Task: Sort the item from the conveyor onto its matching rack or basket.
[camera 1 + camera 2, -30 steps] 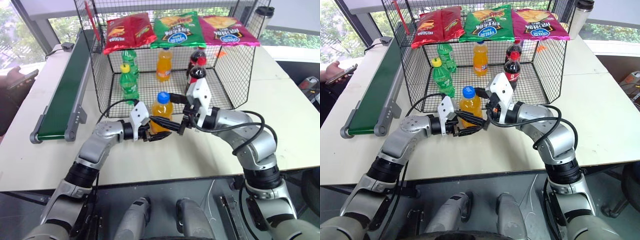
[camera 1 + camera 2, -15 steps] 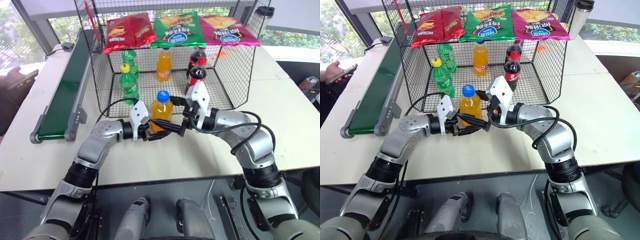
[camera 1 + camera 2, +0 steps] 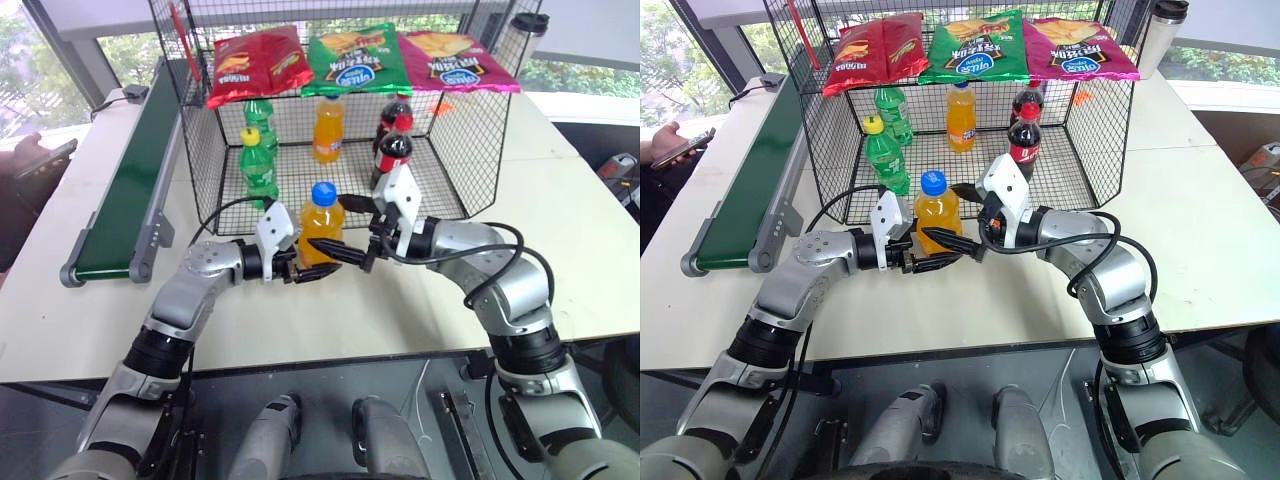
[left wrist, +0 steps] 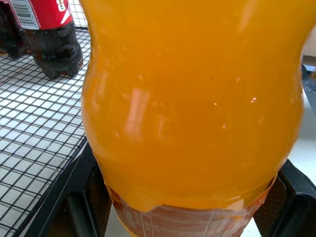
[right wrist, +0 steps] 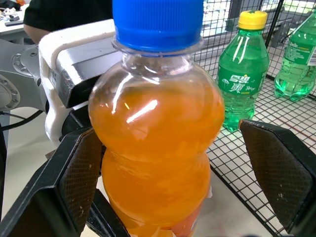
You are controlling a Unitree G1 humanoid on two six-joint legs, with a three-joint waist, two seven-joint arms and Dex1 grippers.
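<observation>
At nine o'clock we see the conveyor (image 3: 125,180) on the desk (image 3: 60,310). Our left pincer (image 3: 305,268) is clamped tight on the lower part of the orange soda bottle (image 3: 320,232), held upright at centre, just outside the cage (image 3: 470,130) at twelve o'clock. Our right pincer (image 3: 352,235) stands wide apart around the bottle's upper body, neither pad against it yet.

Both arms are silver-grey metal segments with black joint bands. A white angular housing sits above each wrist. Thin black cables loop loosely from forearms to wrists. Each gripper, left gripper (image 3: 312,268) and right gripper (image 3: 350,232), carries 2 black fingers with cross-hatched pads (image 5: 81,175).
</observation>
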